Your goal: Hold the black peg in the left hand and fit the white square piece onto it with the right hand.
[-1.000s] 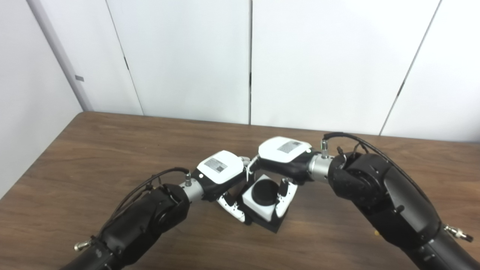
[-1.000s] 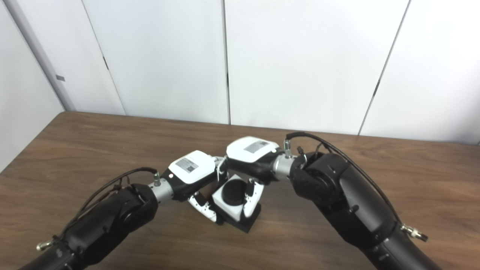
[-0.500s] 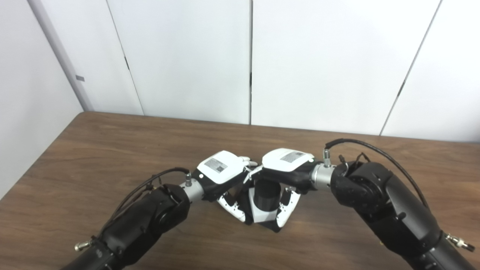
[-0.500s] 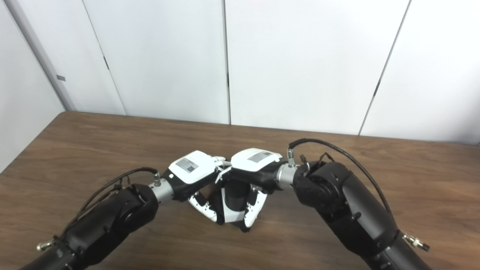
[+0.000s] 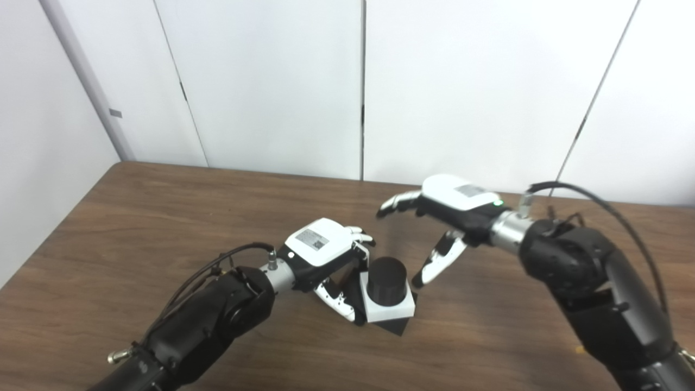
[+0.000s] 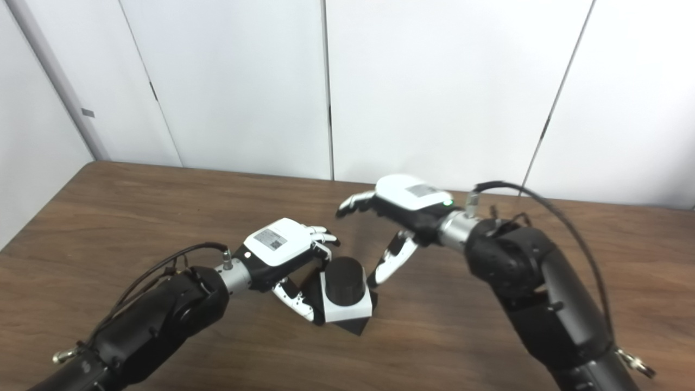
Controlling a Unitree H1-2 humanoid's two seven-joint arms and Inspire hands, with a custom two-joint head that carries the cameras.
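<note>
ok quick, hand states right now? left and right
Left hand: shut on the black peg, which has the white square piece seated around it.
Right hand: open, holding nothing, raised clear of the peg.

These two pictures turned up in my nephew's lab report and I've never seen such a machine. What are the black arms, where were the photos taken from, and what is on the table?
It is a humanoid robot with two arms, each ending in a hand with fingers and a thumb. Both pictures come from two cameras side by side on its head, so they show the same scene from spots slightly apart; the arms enter from the bottom edge.

On the brown wooden table stands a black peg, a short round post on a dark base. A white square piece sits around the peg, low down near the base.

The left hand is closed on the peg assembly from its left side, steadying it. The right hand is raised above and to the right, its fingers spread, holding nothing. So the fitting looks done.
</note>
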